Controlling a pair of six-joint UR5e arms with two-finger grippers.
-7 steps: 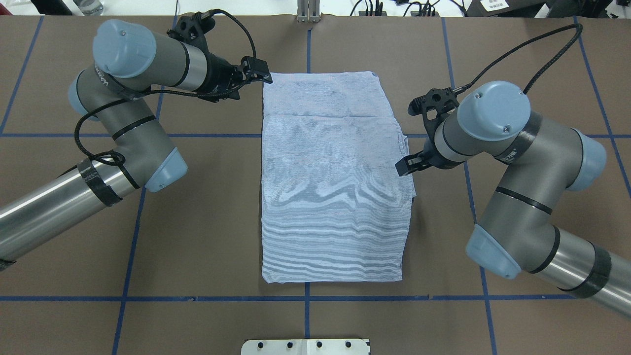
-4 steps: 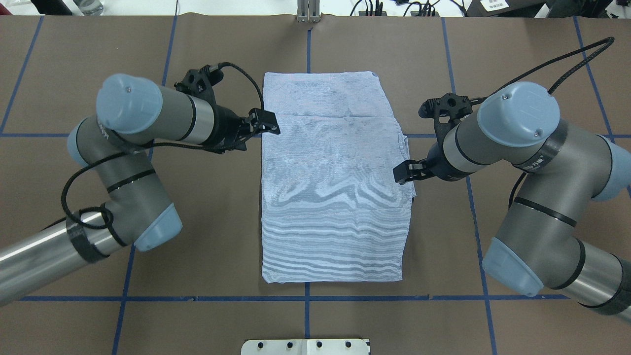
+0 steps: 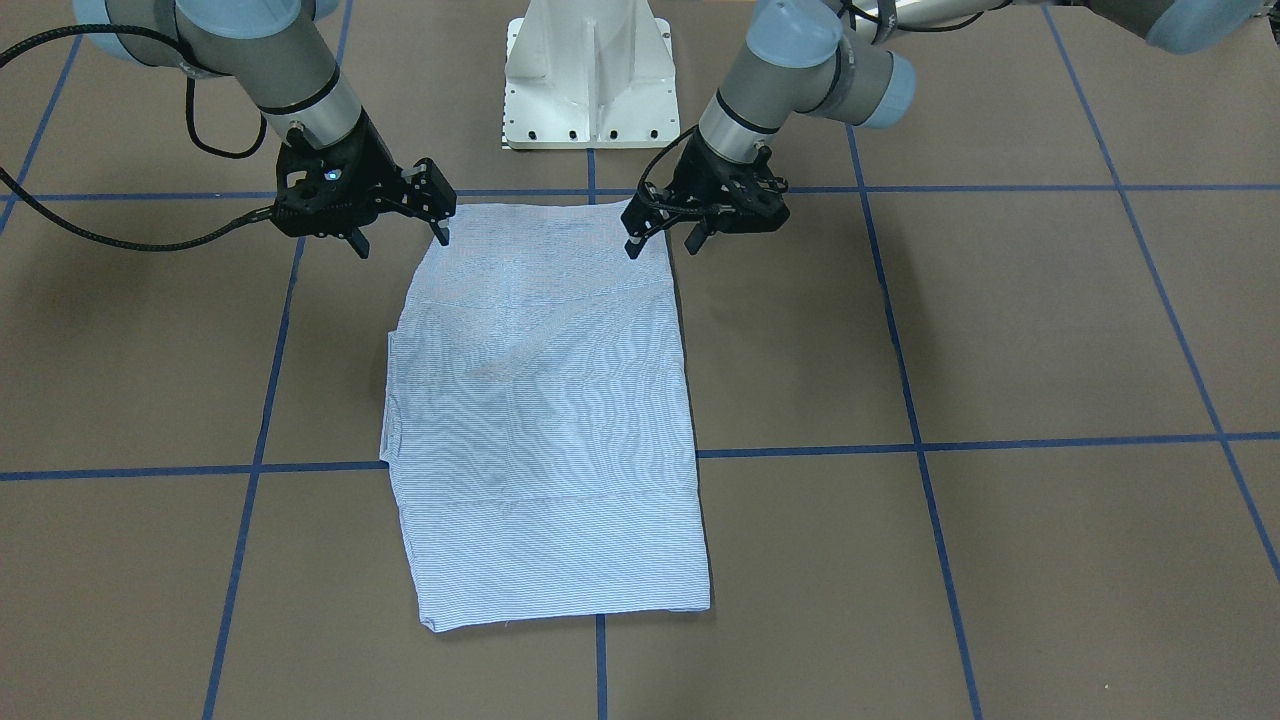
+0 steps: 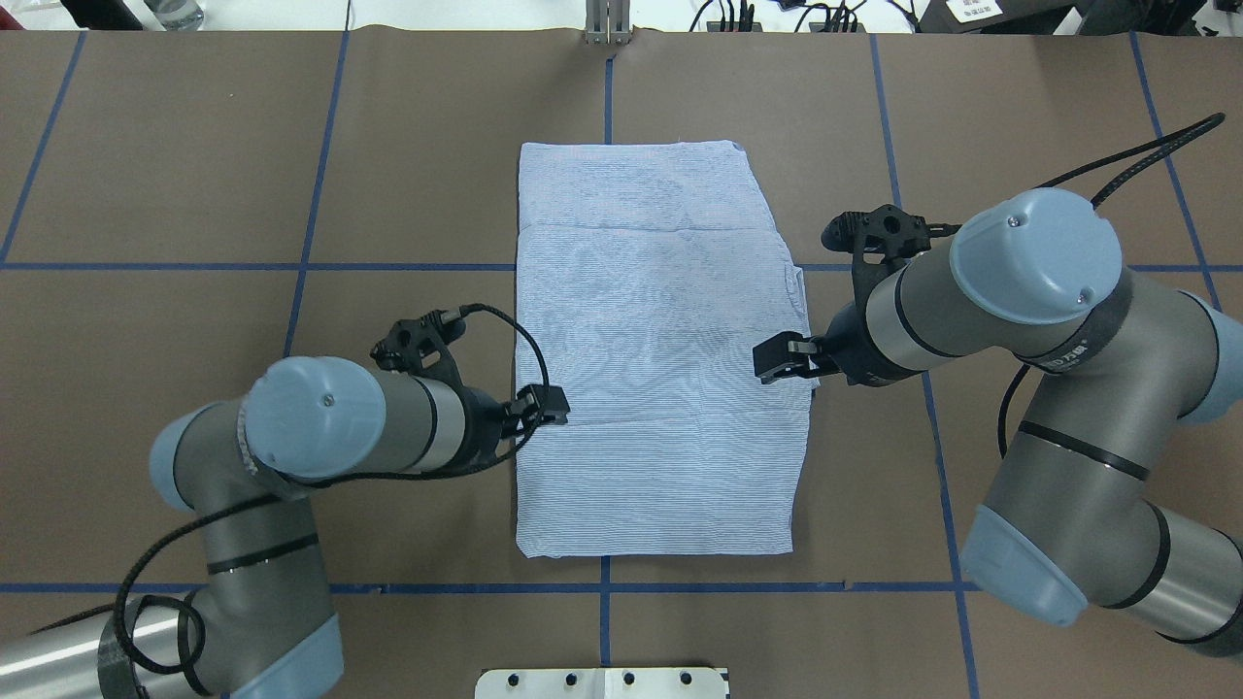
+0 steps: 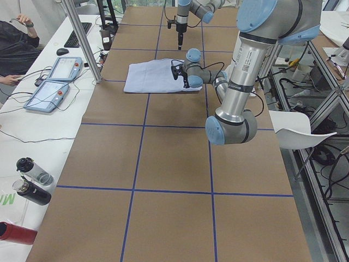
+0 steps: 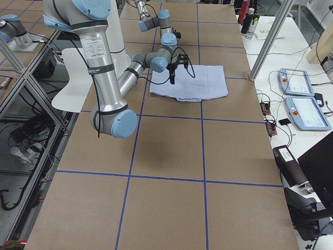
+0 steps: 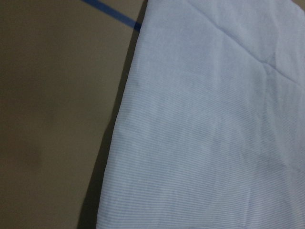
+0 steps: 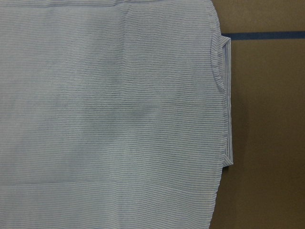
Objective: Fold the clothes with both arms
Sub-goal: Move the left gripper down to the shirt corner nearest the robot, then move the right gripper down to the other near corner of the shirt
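Shirt [image 4: 660,369]: flat on the table [image 4: 418,194], already reduced to a long narrow rectangle, with no sleeves visible from above. It lies between the two grippers and runs away from the robot.

Left gripper [image 4: 549,405]: fingers point down, spread apart, nothing between them. One long edge of the shirt sits directly beneath it. Its wrist camera shows that edge with bare table on the outer side and a crease [image 7: 228,33] crossing the cloth ahead.

Right gripper [image 4: 774,359]: likewise spread and empty, poised over the opposite long edge. Beneath it the wrist view shows a tucked layer [image 8: 228,95] peeking out past the top ply, probably a sleeve or side panel folded under.

Left gripper [image 3: 662,245] and right gripper [image 3: 400,243] are both well above the cloth, around its mid-length. The tips do not touch fabric.

Judgement: the mirrored placement over the two edges suggests a paired pinch is being set up, so the end can be carried over in one cross fold without skew. Fingers are likely held wide to straddle the stacked plies. Lengthwise folds look done; the cross fold is not yet begun.

Risk: the right pinch may catch only the top ply and leave the tucked layer behind. Thin cloth may also slide on the smooth table.
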